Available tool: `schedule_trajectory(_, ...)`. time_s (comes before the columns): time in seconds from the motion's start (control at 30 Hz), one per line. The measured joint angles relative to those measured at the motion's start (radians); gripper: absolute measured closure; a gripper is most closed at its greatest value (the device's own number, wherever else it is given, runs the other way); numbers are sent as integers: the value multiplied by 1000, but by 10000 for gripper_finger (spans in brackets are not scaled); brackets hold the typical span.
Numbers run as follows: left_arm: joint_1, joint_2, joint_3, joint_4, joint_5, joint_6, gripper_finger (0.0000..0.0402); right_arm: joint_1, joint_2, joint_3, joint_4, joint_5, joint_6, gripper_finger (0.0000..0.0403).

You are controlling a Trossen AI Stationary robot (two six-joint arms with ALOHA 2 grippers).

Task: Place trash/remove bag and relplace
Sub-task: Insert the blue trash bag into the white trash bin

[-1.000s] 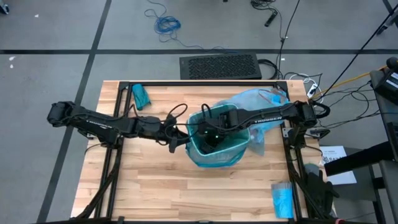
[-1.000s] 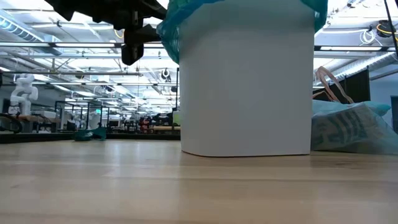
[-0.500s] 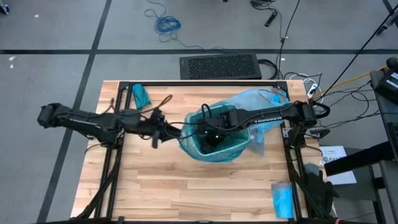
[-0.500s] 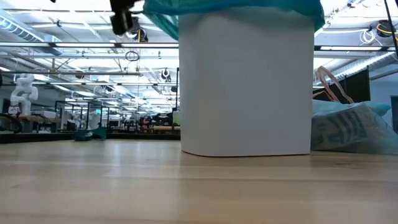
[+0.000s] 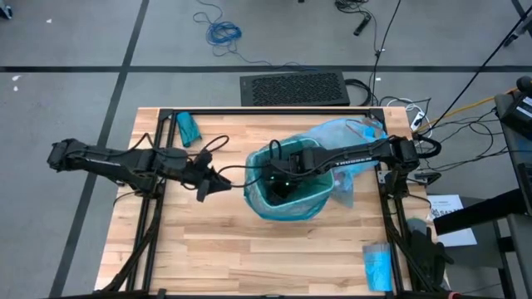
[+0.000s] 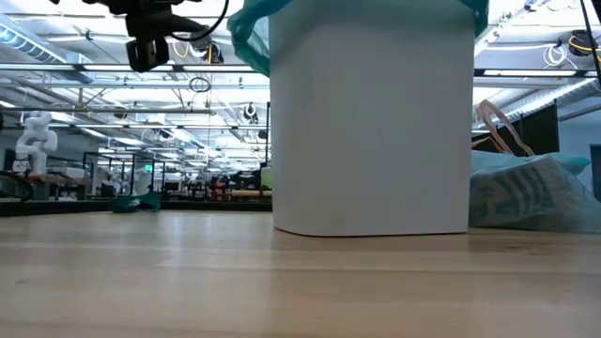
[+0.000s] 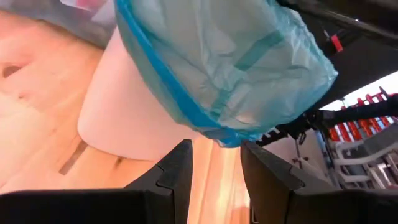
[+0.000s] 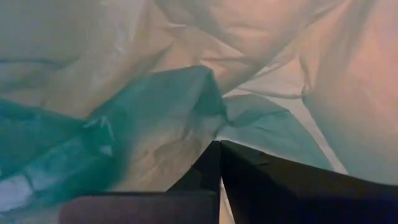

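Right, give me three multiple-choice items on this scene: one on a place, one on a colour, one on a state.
1. The right pincer is:
A) inside the white bin
B) over bare wood
C) beside the floor cables

2. The liner in the bin is:
A) black
B) teal-green
C) red

3. The bin stands:
A) on its side
B) upside down
C) upright

Answers:
1 A: the high view shows it reaching down into the bin, with plastic all around it.
2 B: the teal-green rim folds over the bin's edge.
3 C: in the low view its base sits flat on the table.
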Motion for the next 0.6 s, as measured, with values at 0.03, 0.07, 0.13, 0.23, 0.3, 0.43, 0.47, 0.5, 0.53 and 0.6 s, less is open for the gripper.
schedule_trajectory(0.03, 0, 0, 0, -1, -5, 2, 269, 0, 0, 5, -5, 0, 1, 403)
schedule_trajectory(0.07, 0, 0, 0, -2, -5, 8, 269, 0, 0, 10, -6, 0, 1, 403)
schedule_trajectory(0.13, 0, 0, 0, -1, -5, 17, 269, 0, 0, 23, -6, -2, 2, 403)
schedule_trajectory(0.23, 0, 0, 0, -2, -5, 18, 269, 0, 0, 47, -22, -2, 3, 403)
schedule_trajectory(0.3, 0, 0, 0, -1, -6, 18, 269, 0, 0, 70, -43, 3, 3, 403)
schedule_trajectory(0.43, 0, 0, 0, -4, -7, 19, 269, 2, 0, 116, -112, 21, -5, 403)
schedule_trajectory(0.47, 0, 0, 0, -6, -7, 19, 269, 2, 0, 127, -123, 20, -8, 403)
schedule_trajectory(0.5, 0, 0, 0, -6, -7, 21, 269, 2, 0, 139, -136, 21, -9, 403)
schedule_trajectory(0.53, 0, 0, 0, -7, -7, 25, 269, 2, 0, 152, -151, 22, -11, 403)
schedule_trajectory(0.6, 0, 0, 0, -7, -8, 27, 269, 3, 0, 180, -173, 39, -13, 403)
